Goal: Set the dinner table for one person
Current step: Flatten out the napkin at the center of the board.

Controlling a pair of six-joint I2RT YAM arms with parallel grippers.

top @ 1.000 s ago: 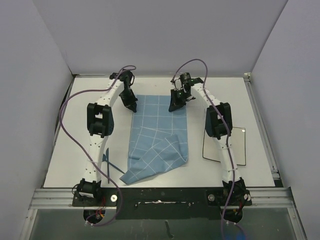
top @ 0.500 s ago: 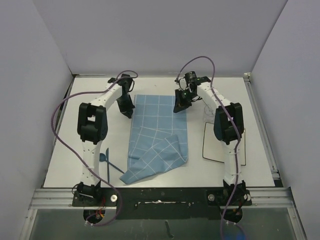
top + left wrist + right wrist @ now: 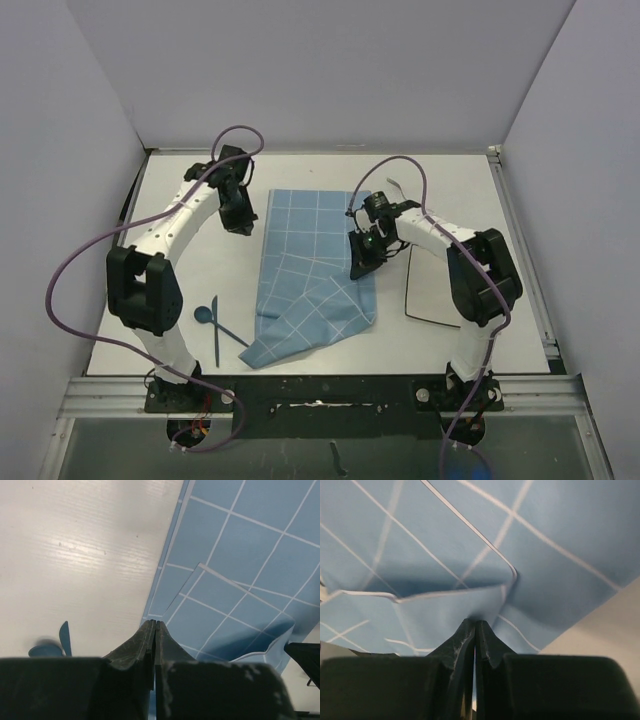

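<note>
The dinner table (image 3: 170,250) is a white top, and a blue white-gridded mat (image 3: 315,245) lies in its middle. The mat's near part is folded over and rumpled. My left gripper (image 3: 240,218) is shut and empty, just off the mat's far left edge. The left wrist view has its tips (image 3: 155,623) over that edge of the mat (image 3: 240,555). My right gripper (image 3: 358,268) is shut above the mat's right edge. In the right wrist view its tips (image 3: 475,622) sit against the folded flap of the mat (image 3: 545,530), with no cloth visibly between them.
A blue spoon (image 3: 203,313) and a second blue utensil (image 3: 215,345) lie on the table near the left arm's base. A thin dark outline of a clear flat thing (image 3: 430,320) lies right of the mat. White walls stand close on three sides.
The right gripper has come from the mat's far right corner toward me along its right edge. The left gripper has shifted left, off the far left corner. The mat lies as before.
</note>
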